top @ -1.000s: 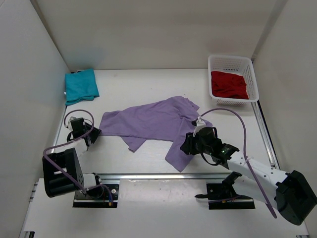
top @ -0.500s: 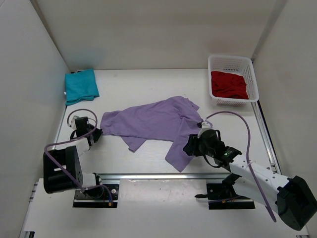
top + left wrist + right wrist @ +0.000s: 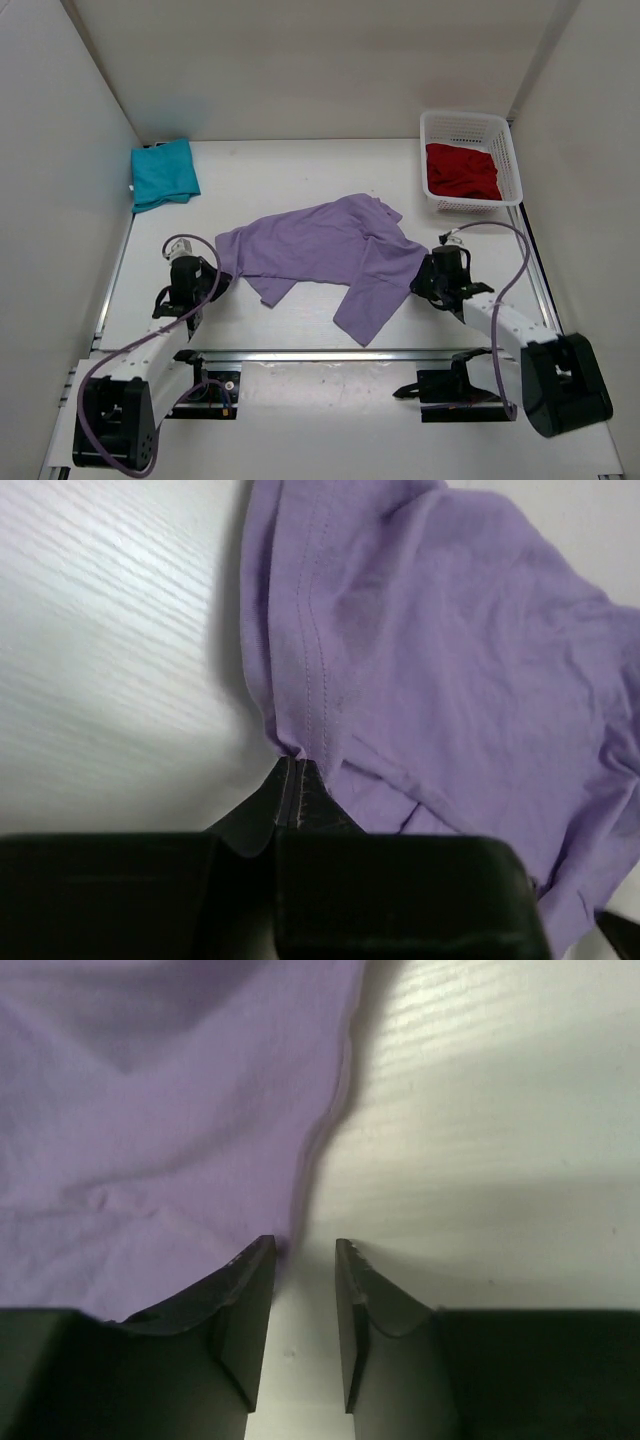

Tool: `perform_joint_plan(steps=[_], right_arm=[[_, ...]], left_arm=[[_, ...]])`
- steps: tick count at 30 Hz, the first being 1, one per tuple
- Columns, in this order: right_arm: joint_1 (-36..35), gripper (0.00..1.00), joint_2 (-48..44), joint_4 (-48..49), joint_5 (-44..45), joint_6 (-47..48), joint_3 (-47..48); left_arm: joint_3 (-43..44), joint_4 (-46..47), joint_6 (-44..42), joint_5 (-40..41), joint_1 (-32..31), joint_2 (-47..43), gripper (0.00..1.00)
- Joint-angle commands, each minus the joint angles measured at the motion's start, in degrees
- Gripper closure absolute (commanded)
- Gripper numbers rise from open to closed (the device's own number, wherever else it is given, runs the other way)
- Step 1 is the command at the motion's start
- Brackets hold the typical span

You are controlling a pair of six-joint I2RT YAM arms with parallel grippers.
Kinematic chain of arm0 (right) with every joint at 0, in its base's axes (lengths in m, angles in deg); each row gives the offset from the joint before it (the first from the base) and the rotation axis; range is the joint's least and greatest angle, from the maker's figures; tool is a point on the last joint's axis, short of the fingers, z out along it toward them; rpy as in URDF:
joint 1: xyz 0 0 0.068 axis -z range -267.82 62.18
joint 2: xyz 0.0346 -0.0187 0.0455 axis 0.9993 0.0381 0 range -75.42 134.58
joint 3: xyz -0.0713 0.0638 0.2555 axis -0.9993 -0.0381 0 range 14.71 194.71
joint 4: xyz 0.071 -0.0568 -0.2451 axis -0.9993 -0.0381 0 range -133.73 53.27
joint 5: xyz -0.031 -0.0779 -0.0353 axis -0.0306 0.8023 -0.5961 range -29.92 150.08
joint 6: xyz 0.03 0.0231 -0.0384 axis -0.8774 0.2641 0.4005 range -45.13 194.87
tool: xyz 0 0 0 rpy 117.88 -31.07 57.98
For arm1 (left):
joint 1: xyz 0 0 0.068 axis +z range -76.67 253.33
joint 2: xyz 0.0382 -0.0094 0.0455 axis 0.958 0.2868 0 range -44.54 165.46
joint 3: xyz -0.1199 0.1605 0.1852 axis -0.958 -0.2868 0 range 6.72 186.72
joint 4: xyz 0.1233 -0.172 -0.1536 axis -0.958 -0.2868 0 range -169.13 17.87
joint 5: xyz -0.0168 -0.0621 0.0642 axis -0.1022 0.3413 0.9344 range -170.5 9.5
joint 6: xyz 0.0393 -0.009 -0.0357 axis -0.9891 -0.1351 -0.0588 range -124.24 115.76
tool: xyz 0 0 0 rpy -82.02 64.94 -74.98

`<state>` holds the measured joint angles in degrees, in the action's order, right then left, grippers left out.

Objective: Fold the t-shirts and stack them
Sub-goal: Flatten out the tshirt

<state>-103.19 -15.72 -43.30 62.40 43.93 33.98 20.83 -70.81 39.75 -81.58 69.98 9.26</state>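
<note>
The pale lavender t-shirt (image 3: 320,245) lies spread and rumpled in the middle of the table. My left gripper (image 3: 212,281) is at its left edge, shut on the stitched hem (image 3: 305,680), as the left wrist view shows (image 3: 292,760). My right gripper (image 3: 424,272) is at the shirt's right edge, low on the table. It is open (image 3: 305,1245), with bare table between the fingers and the lavender cloth (image 3: 150,1110) touching the left finger. The teal t-shirt (image 3: 165,172) lies folded at the back left. The deep red t-shirt (image 3: 462,170) is bunched in the basket.
The white lattice basket (image 3: 470,118) stands at the back right by the wall. White walls close the table on the left, back and right. A metal rail (image 3: 320,352) runs along the near edge in front of the arm bases.
My left gripper moved right and nearer, drawing the shirt's left edge inward. My right gripper moved from the shirt's lower flap to its right edge.
</note>
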Motion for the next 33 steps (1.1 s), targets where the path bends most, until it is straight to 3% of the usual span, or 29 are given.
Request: perform_joint_plan(steps=[1, 4, 10, 12, 14, 16, 18, 20, 23, 29, 33], right_arm=[[0.79, 0.84, 8.73, 5.51, -1.45, 1.49, 5.14], [1.49, 1.0, 18.48, 8.39, -3.91, 2.11, 13.3], [5.27, 1.0, 30.63, 9.12, -7.95, 3.33, 32.64], [5.27, 0.99, 32.75, 4.4, -8.04, 5.52, 39.05], [4.22, 0.87, 33.55, -1.31, -5.25, 7.64, 43.04], [2.81, 0.65, 29.27, -1.87, -2.51, 7.39, 39.83], [1.94, 0.6, 23.46, -0.47, 0.28, 6.08, 32.29], [1.75, 0.59, 14.78, 2.08, 0.22, 2.13, 19.56], [4.29, 0.59, 6.86, 3.05, -0.13, -0.52, 8.63], [12.82, 0.59, -4.84, -0.55, 2.94, 0.44, 0.25], [15.28, 0.55, -3.47, -0.03, 3.14, 1.14, 0.51]], left_arm=[[-1.28, -1.32, -2.06, -1.12, -1.57, -4.22, 1.0], [-1.89, -3.52, -2.94, -1.73, -1.74, -7.29, 1.0], [0.83, -1.94, -2.94, -4.27, -0.43, -4.24, 1.0], [1.88, 0.6, -2.07, -5.42, 0.36, -1.26, 1.0], [3.2, 1.48, -1.62, -5.42, 0.28, -0.11, 1.0], [3.56, 2.45, -1.27, -4.63, -0.68, 1.03, 1.0], [2.77, 3.33, -1.09, -5.07, -1.12, 1.22, 1.0], [2.07, 4.04, -0.57, -4.98, -2.09, 1.4, 1.0], [1.19, 4.74, -0.66, -4.46, -3.85, 2.36, 1.0], [0.84, 5.27, -0.57, -4.11, -6.49, 1.92, 1.0], [0.92, 5.53, -0.83, -4.98, -6.58, 2.36, 1.0]])
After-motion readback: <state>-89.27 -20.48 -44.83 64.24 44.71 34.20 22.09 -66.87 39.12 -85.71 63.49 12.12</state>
